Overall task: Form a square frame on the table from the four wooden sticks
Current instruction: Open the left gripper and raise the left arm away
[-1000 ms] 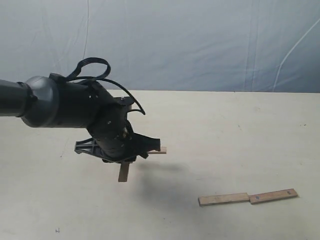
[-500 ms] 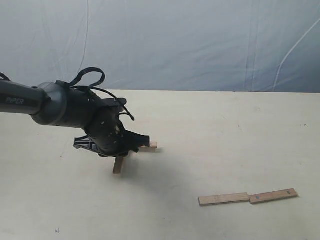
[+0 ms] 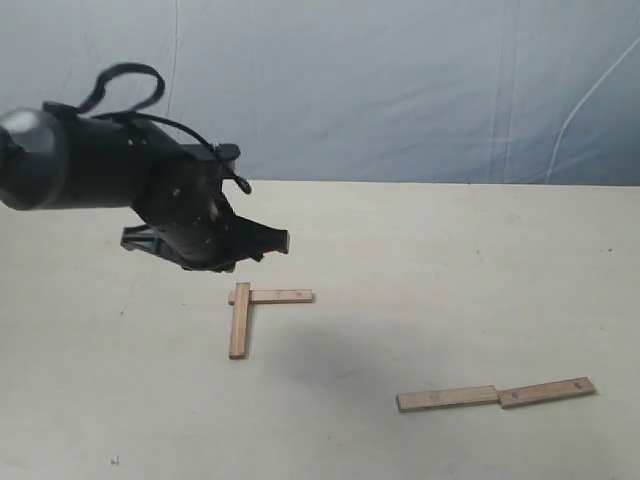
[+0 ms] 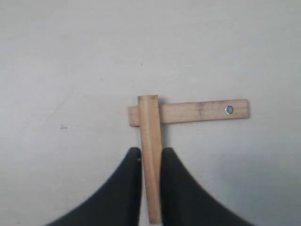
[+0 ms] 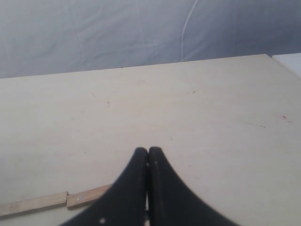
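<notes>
Hovering at upper left, the left gripper (image 3: 275, 241), fingers slightly parted and empty, hangs over two flat light-brown wooden slats (image 3: 240, 320) forming an L on the pale cream table (image 3: 450, 260). The right gripper (image 5: 148, 151) has its fingers pressed together. The spare slats (image 3: 447, 398), lower right, want a centred grip and square placing.

l-shaped pair of wooden sticks (image 3: 241, 297), second pair (image 3: 450, 398) end to end, on table (image 3: 450, 250)

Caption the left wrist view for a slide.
Left end effector open above a corner: one wooden stick overlapping the end of a second stick on the table.
</notes>
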Robot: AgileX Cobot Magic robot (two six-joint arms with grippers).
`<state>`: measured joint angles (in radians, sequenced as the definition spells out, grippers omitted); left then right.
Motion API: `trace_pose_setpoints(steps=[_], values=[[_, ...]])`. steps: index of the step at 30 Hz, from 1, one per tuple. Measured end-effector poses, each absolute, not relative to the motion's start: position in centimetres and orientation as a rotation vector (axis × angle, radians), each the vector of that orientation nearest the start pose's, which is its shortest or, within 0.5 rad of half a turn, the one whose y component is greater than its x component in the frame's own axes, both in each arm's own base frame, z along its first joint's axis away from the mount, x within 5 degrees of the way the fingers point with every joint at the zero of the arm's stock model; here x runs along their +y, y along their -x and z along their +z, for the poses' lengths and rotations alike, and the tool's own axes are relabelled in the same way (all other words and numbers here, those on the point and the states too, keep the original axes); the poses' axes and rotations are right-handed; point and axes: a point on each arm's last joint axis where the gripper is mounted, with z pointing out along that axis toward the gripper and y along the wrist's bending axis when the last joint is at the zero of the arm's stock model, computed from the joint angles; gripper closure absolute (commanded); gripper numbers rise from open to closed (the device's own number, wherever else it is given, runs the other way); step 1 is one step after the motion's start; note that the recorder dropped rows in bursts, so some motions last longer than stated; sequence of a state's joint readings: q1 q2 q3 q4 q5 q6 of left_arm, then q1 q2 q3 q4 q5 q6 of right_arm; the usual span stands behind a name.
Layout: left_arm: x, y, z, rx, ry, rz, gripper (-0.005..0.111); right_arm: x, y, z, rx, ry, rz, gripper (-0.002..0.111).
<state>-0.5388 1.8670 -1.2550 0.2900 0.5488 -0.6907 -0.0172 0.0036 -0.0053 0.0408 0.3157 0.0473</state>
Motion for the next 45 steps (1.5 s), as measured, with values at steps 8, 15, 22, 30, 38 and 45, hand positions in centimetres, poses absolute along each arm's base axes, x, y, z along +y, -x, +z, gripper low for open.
trace_pose_setpoints(steps=[8,15,22,30,38,45], values=[[-15.3,-30.9,25.2,2.534,-0.097,-0.131,0.107,0.0,-5.4,18.6,1.796,-0.084,0.061,0.109],[-9.9,-21.4,28.2,2.234,-0.029,-0.377,0.107,0.0,-5.4,18.6,1.796,-0.084,0.061,0.109],[-4.8,-11.2,27.5,1.817,0.025,-0.592,0.107,0.0,-5.6,19.7,1.676,-0.082,0.060,0.109],[-1.0,-7.8,22.8,1.659,0.282,-0.448,0.107,-0.5,-5.2,23.4,1.242,-0.227,0.194,0.109],[-0.5,-6.0,21.2,1.517,0.291,-0.438,0.107,-0.9,-4.5,25.1,0.995,-0.468,0.564,0.109],[-0.3,-5.7,20.8,1.540,0.267,-0.365,0.107,-0.6,-5.3,32.1,0.855,-0.302,0.467,0.109]])
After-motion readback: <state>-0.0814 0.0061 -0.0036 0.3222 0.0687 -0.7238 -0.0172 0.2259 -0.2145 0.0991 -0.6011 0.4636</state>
